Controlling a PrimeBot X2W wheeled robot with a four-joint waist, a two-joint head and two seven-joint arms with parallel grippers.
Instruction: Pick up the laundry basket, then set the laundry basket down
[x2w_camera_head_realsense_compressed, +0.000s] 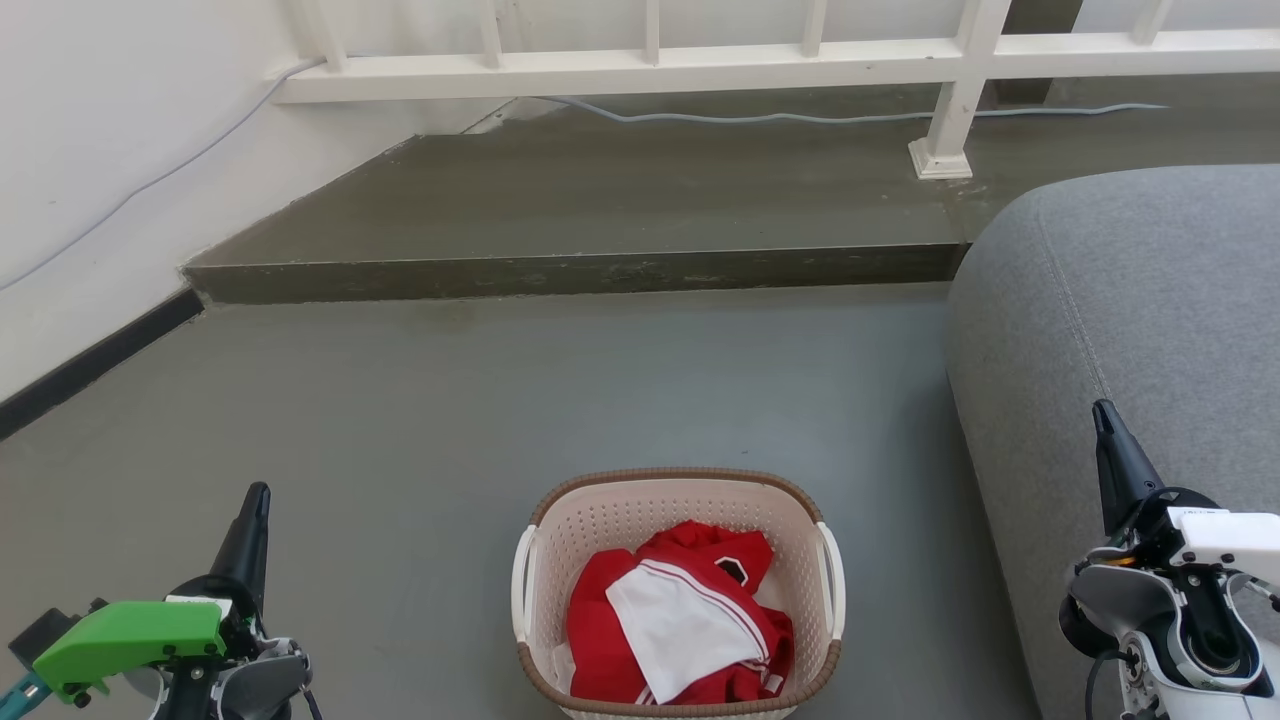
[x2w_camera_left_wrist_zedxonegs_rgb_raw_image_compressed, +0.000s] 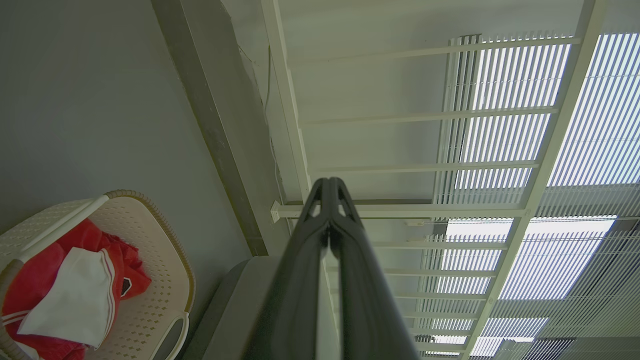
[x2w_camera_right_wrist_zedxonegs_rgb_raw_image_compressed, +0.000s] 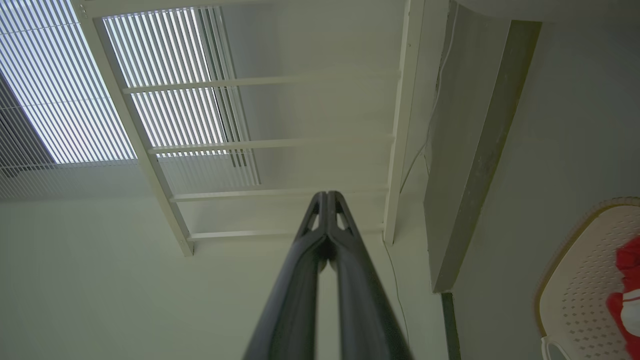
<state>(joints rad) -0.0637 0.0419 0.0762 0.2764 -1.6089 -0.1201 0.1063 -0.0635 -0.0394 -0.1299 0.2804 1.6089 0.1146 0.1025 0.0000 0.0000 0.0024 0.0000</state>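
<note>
The laundry basket (x2w_camera_head_realsense_compressed: 680, 590) stands on the grey floor at the bottom centre of the head view. It is cream and perforated, with a brown rim, white side handles and red-and-white clothing inside. My left gripper (x2w_camera_head_realsense_compressed: 256, 493) is at the lower left, well apart from the basket, fingers together and empty. My right gripper (x2w_camera_head_realsense_compressed: 1103, 410) is at the lower right, in front of the sofa, also shut on nothing. The basket (x2w_camera_left_wrist_zedxonegs_rgb_raw_image_compressed: 150, 280) shows at the lower left of the left wrist view, beside my shut left gripper (x2w_camera_left_wrist_zedxonegs_rgb_raw_image_compressed: 329, 181). At the right edge of the right wrist view the basket (x2w_camera_right_wrist_zedxonegs_rgb_raw_image_compressed: 580, 285) appears again, off to the side of my right gripper (x2w_camera_right_wrist_zedxonegs_rgb_raw_image_compressed: 327, 194).
A grey sofa (x2w_camera_head_realsense_compressed: 1130, 330) fills the right side, close to the basket. A raised concrete step (x2w_camera_head_realsense_compressed: 570, 270) crosses the floor ahead, with a white railing (x2w_camera_head_realsense_compressed: 650, 65) and a loose cable (x2w_camera_head_realsense_compressed: 750, 118) behind it. A white wall (x2w_camera_head_realsense_compressed: 100, 150) runs along the left.
</note>
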